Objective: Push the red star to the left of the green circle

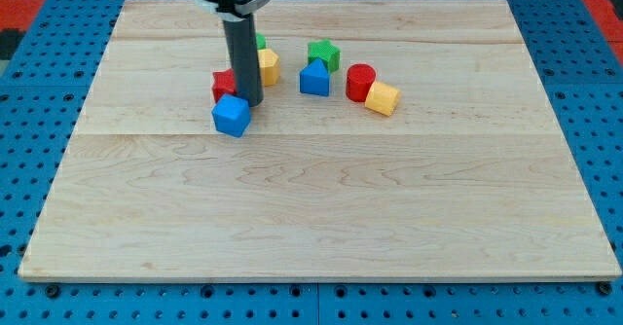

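The red star [223, 84] lies left of the board's upper middle, partly hidden behind my rod. The green circle [259, 42] shows only as a sliver behind the rod, above and to the right of the star. My tip [251, 104] stands just right of the red star, touching or nearly touching it, and just above the blue cube [232, 116]. A yellow block [268, 66] sits right of the rod, below the green circle.
A green star [324, 54] lies at upper middle with a blue block [314, 78] just below it. A red cylinder [360, 82] and a yellow block [383, 98] lie to their right. The wooden board [321, 218] rests on a blue pegboard.
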You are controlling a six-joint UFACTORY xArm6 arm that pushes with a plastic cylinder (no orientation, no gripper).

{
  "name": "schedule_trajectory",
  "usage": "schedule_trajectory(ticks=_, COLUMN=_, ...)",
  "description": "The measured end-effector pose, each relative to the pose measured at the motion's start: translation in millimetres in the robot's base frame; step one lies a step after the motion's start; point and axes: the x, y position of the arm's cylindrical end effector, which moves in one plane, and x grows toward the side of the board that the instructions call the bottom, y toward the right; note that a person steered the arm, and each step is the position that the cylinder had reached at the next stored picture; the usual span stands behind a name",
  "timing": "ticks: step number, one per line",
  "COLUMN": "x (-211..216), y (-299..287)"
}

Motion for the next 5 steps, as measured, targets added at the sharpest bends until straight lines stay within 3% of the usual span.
schedule_trajectory(ticks=3, x=-44, y=-89)
schedule_trajectory(ticks=4, x=-34, y=-124)
schedule_trajectory(ticks=5, x=-50, y=-165)
